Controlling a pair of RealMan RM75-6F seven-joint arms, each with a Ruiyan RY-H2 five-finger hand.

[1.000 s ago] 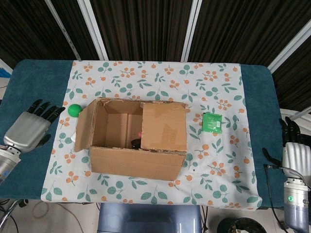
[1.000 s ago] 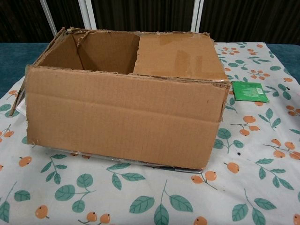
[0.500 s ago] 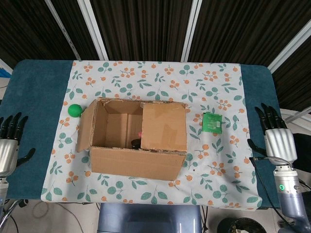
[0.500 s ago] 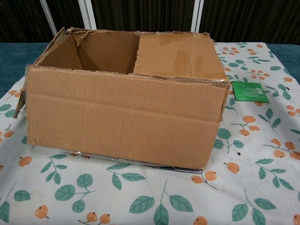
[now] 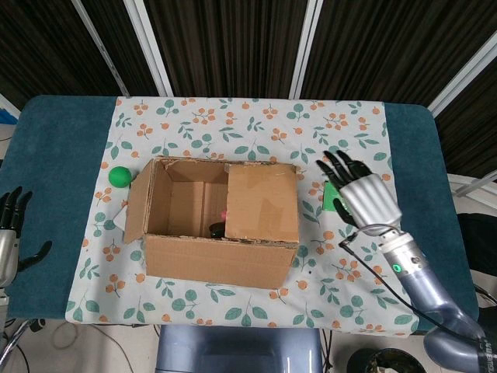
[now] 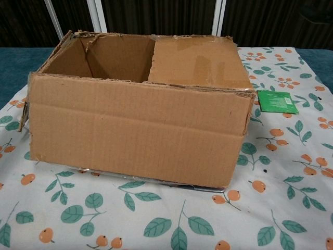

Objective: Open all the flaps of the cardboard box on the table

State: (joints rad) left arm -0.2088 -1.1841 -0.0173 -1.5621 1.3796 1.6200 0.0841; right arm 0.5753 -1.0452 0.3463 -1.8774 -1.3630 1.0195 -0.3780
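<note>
Box (image 5: 217, 225) near the middle of the counter (image 5: 58, 155), on the floral cloth (image 5: 248, 124). Right flap (image 5: 262, 202) folded flat over the box's right half; left flap (image 5: 137, 203) hanging down and outward at the box's left edge. Left half of the box open at the top, with something dark and a pink spot just visible inside by the right flap's edge, too small to tell what. From the chest, front wall of the box (image 6: 135, 130) filling most of the view, right flap (image 6: 195, 61) lying level across the top.

Right hand (image 5: 359, 193) just right of the box, over the cloth, fingers spread apart, holding nothing, partly covering the green packet (image 5: 332, 194). Same packet (image 6: 277, 101) plain on the cloth right of the box in the chest view. Left hand (image 5: 8, 237) well left of the box, at the counter's edge, fingers apart, holding nothing.

Green ball (image 5: 118, 176) on the cloth just left of the box, near the left flap.
</note>
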